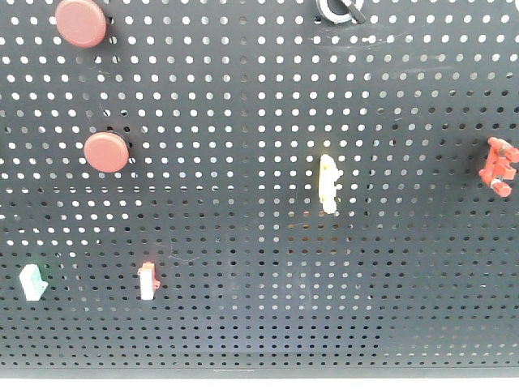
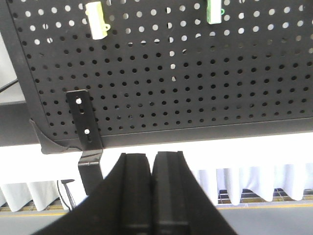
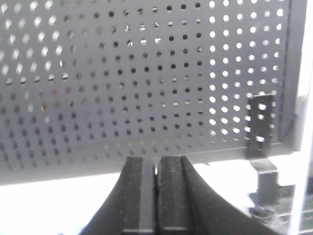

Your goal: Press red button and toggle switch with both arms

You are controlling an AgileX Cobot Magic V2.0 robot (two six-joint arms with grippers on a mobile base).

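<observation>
Front view: dark pegboard (image 1: 268, 162) fills frame. Two red buttons on left side, one at top-left edge (image 1: 81, 22), second lower (image 1: 107, 151), well apart vertically. Toggle switch (image 1: 339, 10) at top edge, right of centre, cropped; only lower arc of white ring and black knob visible. Pale yellow lever (image 1: 328, 184) mid-board, below the switch. Red clamp-like fitting (image 1: 498, 164) at right edge. Low on left: small white rocker with green tip (image 1: 32, 281), and beside it one with red tip (image 1: 147, 280). No arm visible in this view.

Left wrist view: left gripper (image 2: 152, 193) below pegboard's lower edge, fingers pressed together, nothing between. Black bracket (image 2: 85, 122) bolted at board's corner, just left of gripper. Two rockers at top of frame.

Right wrist view: right gripper (image 3: 157, 196) below board edge, jaws closed tight, empty. Bracket (image 3: 258, 126) at right. No button or switch in this view.
</observation>
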